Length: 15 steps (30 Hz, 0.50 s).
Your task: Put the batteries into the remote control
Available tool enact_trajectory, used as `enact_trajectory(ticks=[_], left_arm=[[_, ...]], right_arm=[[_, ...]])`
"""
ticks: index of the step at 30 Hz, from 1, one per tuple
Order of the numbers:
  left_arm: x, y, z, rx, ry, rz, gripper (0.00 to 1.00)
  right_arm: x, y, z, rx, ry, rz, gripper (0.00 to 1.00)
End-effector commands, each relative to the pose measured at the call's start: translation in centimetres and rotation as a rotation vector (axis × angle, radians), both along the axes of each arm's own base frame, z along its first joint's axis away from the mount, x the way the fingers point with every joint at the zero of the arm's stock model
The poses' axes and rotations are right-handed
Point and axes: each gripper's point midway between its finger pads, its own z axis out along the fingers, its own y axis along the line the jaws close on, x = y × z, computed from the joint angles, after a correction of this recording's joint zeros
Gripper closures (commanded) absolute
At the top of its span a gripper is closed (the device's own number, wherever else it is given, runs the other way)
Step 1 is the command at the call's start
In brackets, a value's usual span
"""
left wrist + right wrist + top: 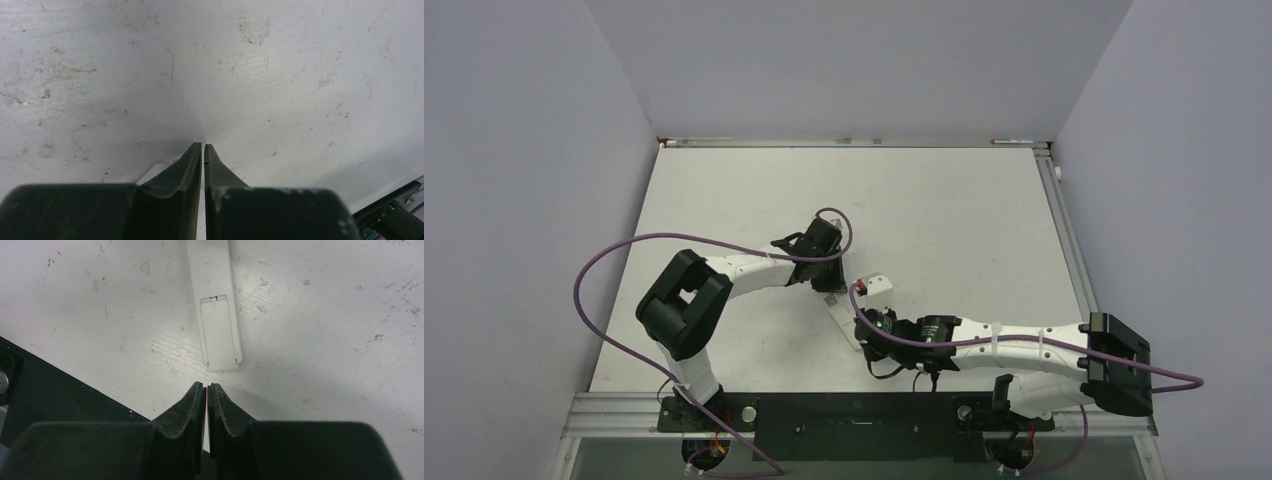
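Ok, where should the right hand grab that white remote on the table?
Come from straight above and pinch the remote across its narrow width, on the long edges beyond the battery cover. It lies flat, back up, so only those thin sides offer opposing faces.

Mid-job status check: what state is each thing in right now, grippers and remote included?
remote control: flat on the table, back side up.
battery cover: on, slid partly open.
batteries: not in view.
left gripper: shut, nothing visibly held.
right gripper: shut, tips near the remote control's end.
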Motion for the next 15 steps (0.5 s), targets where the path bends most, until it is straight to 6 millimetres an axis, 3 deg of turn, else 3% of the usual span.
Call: enact_trajectory(ticks=[1, 15], left_arm=[[0.5, 0.9, -0.5, 0.052, -0.012, -0.004, 0.97], [-1.4, 3.2, -1.7, 0.129, 0.018, -0.006, 0.97]], right_arm=[[0.5, 0.0, 0.8, 0.009, -0.032, -0.031, 0.91], [1.8, -0.8, 0.7, -0.063, -0.055, -0.087, 0.9]])
